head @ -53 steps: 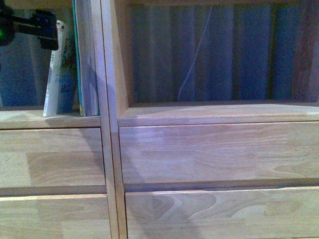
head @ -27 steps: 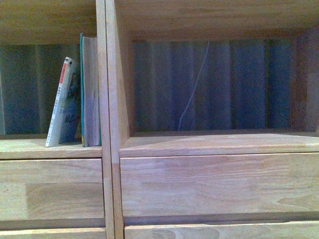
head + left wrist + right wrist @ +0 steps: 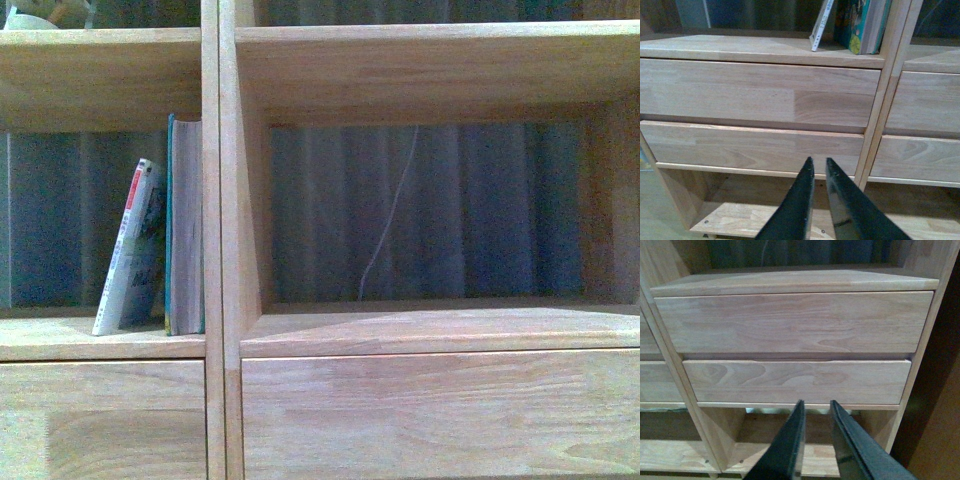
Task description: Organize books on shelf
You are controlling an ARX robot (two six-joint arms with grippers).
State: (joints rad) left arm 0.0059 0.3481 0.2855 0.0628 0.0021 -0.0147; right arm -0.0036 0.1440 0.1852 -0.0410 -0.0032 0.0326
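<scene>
The thin white paperback (image 3: pixel 132 250) leans against the thicker teal book (image 3: pixel 185 225), which stands upright against the divider in the left cubby of the light-wood shelf (image 3: pixel 222 250). Both books show in the left wrist view, the paperback (image 3: pixel 821 25) and the teal book (image 3: pixel 860 25), on the board above the drawers. My left gripper (image 3: pixel 818 162) is shut and empty, low in front of the left drawers, well below the books. My right gripper (image 3: pixel 816 405) is shut and empty, low in front of the right drawers (image 3: pixel 795 322). Neither arm shows in the front view.
The right cubby (image 3: pixel 430 215) holds only a thin white cord (image 3: pixel 390 215) hanging at its back. Open bottom cubbies lie under the drawers (image 3: pixel 765 220), (image 3: pixel 810 440). A dark gap runs along the shelf's right side (image 3: pixel 940 390).
The front view has risen: the cubbies and books sit lower in frame and the upper shelf board shows. The left gripper, by the paperback's top a second ago, has left that view.
</scene>
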